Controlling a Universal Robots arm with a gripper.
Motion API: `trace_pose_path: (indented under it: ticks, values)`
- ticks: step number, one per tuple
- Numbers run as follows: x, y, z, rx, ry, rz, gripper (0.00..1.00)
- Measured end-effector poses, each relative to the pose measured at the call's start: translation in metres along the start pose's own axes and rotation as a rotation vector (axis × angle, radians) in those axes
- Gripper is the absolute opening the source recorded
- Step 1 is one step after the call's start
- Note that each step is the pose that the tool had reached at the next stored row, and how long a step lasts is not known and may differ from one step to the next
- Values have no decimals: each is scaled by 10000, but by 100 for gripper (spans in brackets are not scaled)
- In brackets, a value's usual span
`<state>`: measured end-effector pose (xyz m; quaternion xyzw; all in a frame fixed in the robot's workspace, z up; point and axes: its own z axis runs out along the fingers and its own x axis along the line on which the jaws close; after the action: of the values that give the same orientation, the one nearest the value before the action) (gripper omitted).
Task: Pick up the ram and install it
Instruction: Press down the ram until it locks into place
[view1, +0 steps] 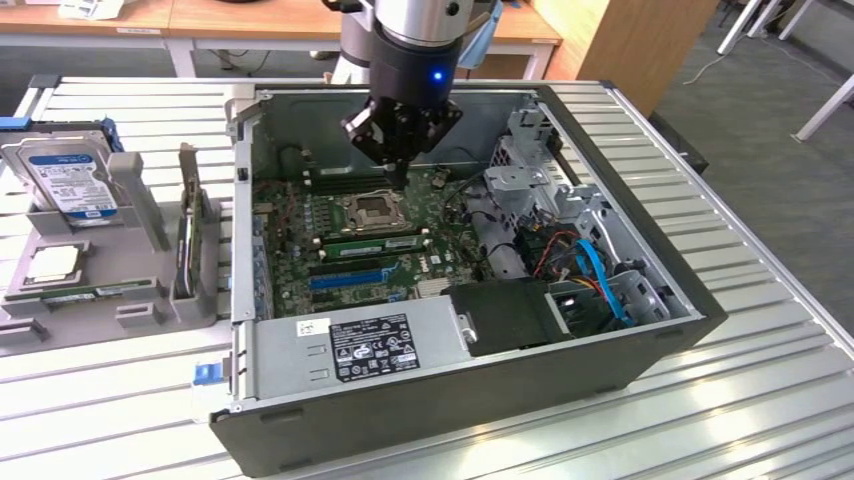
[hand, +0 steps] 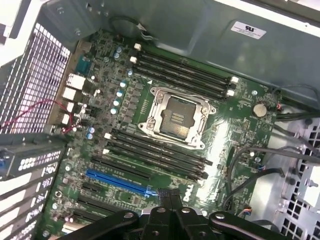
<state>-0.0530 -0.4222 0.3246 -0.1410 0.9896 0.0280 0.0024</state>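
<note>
The ram (view1: 96, 292) is a thin green stick lying flat in the grey holder (view1: 80, 270) at the exterior view's left, outside the computer case. My gripper (view1: 398, 165) hangs inside the open case (view1: 641, 350), above the motherboard (view1: 287, 215) close to the CPU socket (view1: 370, 210). Its fingers are shut together with nothing between them. In the wrist view the closed gripper (hand: 167, 199) points down near the blue slot (hand: 117, 181), and the CPU socket (hand: 176, 116) sits between two banks of long black memory slots (hand: 182, 75).
A hard drive (view1: 64, 175) and a wider green card (view1: 187, 235) stand upright in the holder. A CPU chip (view1: 54, 262) lies there too. The power supply (view1: 374, 345) and blue and orange cables (view1: 594, 275) crowd the case's near and right sides.
</note>
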Motion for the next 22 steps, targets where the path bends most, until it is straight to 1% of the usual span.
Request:
trace_pose_path:
  ticks: [6,10,11,16,18,22]
  values:
    - [2,0,0,-38,122,553,10]
    - [3,1,1,-55,169,947,10]
    - [4,1,1,-63,192,1156,10]
    - [5,1,1,-89,274,1679,10]
    - [5,1,2,-95,290,1892,10]
    - [5,1,2,-98,294,1935,10]
